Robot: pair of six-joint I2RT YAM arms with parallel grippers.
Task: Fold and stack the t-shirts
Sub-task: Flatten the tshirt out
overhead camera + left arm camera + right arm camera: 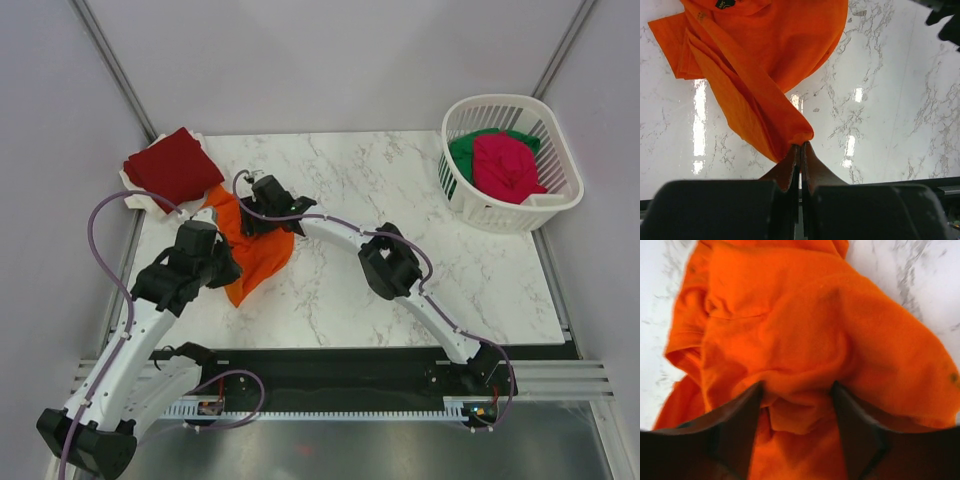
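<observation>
The orange t-shirt (pixel 255 250) lies crumpled on the left half of the marble table (pixel 480 280). My left gripper (pixel 801 146) is shut on a corner of the orange t-shirt (pixel 760 65) and holds it well above the table. My right gripper (pixel 796 390) is open, its fingers pressed down into the orange t-shirt (pixel 805 330) with a fold of cloth between them. The dark red t-shirt (pixel 175 165) lies folded at the back left corner. The magenta-pink t-shirt (pixel 508 168) and the green t-shirt (pixel 466 158) lie in the white basket (pixel 560 195).
The white lattice basket stands at the back right of the table. A white cloth edge (pixel 140 195) shows under the dark red t-shirt. Purple cables run along both arms. The black rail (pixel 330 375) lies along the near edge.
</observation>
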